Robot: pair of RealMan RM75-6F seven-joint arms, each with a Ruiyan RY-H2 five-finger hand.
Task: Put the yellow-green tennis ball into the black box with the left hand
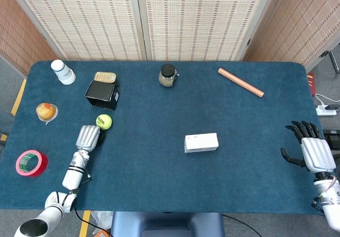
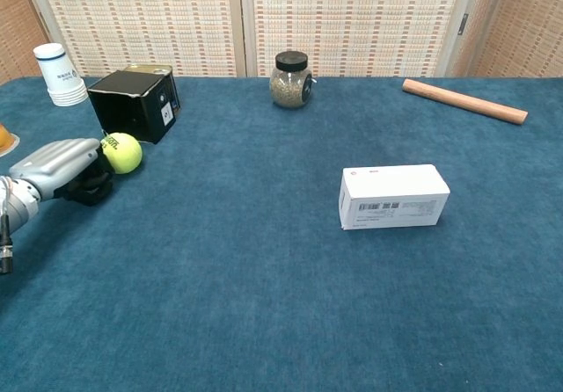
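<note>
The yellow-green tennis ball [image 1: 104, 121] [image 2: 121, 153] sits at the front of my left hand [image 1: 88, 137] [image 2: 63, 170], just past the closed fingers, not gripped. Ball and hand are just in front of the black box [image 1: 102, 94] [image 2: 134, 105], whose open side faces the table's near edge; the ball is close to its front right corner. My right hand [image 1: 314, 151] hovers over the table's right edge, fingers spread, holding nothing; only the head view shows it.
Near the box are a gold tin [image 1: 105, 77], a stack of white cups [image 1: 63, 72] [image 2: 60, 74], an orange item in a wrapper [image 1: 46, 111] and a pink tape roll [image 1: 31, 162]. A jar [image 2: 291, 79], a wooden rod [image 2: 464, 100] and a white carton [image 2: 392, 196] lie further right.
</note>
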